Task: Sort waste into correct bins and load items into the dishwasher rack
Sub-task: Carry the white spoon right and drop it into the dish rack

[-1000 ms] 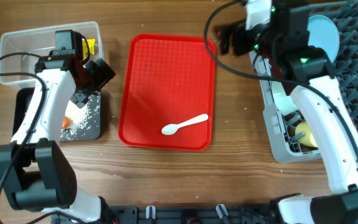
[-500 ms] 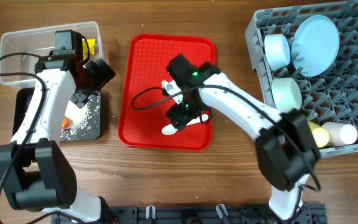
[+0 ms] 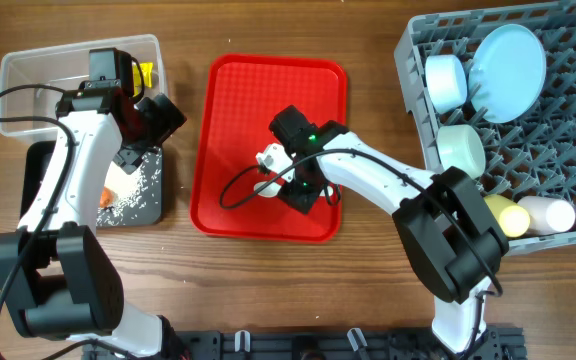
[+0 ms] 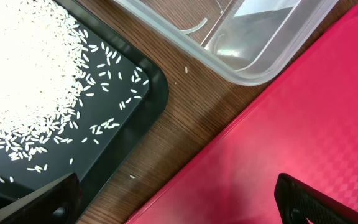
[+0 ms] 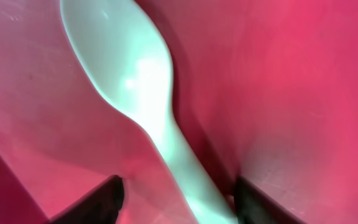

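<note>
The white plastic spoon [image 5: 135, 81] lies on the flat red tray [image 3: 233, 100]. In the right wrist view its handle runs down between my right gripper's [image 5: 179, 202] two open fingers [image 5: 104, 199]. In the overhead view the right gripper [image 3: 303, 192] is down on the tray and hides the middle of the spoon. My left gripper [image 4: 179, 211] is open and empty. It hovers over the strip of table between the black tray [image 4: 145, 87], which holds white rice [image 4: 36, 68], and the red tray [image 4: 303, 124]. It also shows in the overhead view [image 3: 156, 115].
The grey rack [image 3: 568, 130] at the right holds the blue plate [image 3: 508, 58], two bowls [image 3: 446, 80], a yellow cup [image 3: 508, 215] and a pale cup [image 3: 550, 213]. The clear tub [image 3: 28, 75] holds a yellow wrapper [image 3: 146, 72]. Carrot [image 3: 105, 198] lies in the black tray.
My right arm has swung from the rack to the red tray and come down with its fingers either side of the spoon's handle. The left arm has not moved.
</note>
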`<state>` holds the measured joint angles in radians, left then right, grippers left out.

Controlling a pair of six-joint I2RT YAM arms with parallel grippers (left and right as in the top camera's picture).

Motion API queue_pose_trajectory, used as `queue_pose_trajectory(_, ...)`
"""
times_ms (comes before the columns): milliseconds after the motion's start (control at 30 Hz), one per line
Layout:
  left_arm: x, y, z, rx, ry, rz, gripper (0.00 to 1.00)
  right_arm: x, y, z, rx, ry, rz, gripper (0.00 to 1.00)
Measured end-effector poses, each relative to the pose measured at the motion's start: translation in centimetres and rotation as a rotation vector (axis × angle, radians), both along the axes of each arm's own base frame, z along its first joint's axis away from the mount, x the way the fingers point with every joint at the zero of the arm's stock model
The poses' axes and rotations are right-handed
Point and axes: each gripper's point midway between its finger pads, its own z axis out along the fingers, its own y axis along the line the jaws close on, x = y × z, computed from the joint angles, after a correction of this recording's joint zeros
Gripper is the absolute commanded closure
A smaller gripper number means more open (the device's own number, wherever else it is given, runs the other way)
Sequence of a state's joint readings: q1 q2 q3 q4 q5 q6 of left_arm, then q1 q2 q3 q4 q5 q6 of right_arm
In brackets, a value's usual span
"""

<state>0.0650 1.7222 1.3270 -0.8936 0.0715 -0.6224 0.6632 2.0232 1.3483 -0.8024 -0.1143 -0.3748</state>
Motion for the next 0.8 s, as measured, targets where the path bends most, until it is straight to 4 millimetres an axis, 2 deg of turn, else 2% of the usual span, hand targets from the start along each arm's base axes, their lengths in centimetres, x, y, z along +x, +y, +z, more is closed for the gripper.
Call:
queue_pose_trajectory(67,0.0,0.0,0.0,0.0,0.0,0.0,0.0,0.0,-0.4,-0.1,-0.02,-0.003,-0.008,0.82)
queue_pose_trajectory(100,0.0,0.0,0.0,0.0,0.0,0.0,0.0,0.0,-0.6,-0.1,-0.027,-0.003,-0.013,0.95)
queue_pose_trajectory(467,0.0,0.0,0.0,0.0,0.0,0.0,0.0,0.8,-1.1,0.1,-0.026,0.005,-0.186,0.96)
queue_pose_trajectory(533,0.0,0.0,0.0,0.0,0.0,0.0,0.0,1.9,-1.9,1.4,-0.013,-0.001,-0.282,0.96)
queue_pose_trajectory(600,0.0,0.0,0.0,0.0,0.0,0.0,0.0,4.9,-2.6,5.9,0.071,-0.078,-0.405,0.96)
queue_pose_trajectory(667,0.0,0.0,0.0,0.0,0.0,0.0,0.0,9.4,-5.3,14.8,0.244,-0.258,-0.583,0.96)
queue_pose_trajectory(700,0.0,0.0,0.0,0.0,0.0,0.0,0.0,10.9,-8.0,19.1,0.316,-0.348,-0.684,0.96)
queue_pose_trajectory(733,0.0,0.0,0.0,0.0,0.0,0.0,0.0,11.7,-12.3,22.8,0.365,-0.425,-0.844,0.96)
queue_pose_trajectory(767,0.0,0.0,0.0,0.0,0.0,0.0,0.0,12.0,-16.6,25.0,0.384,-0.474,-0.999,0.96)
queue_pose_trajectory(800,0.0,0.0,0.0,0.0,0.0,0.0,0.0,11.9,-21.7,26.2,0.383,-0.509,-1.178,0.96)
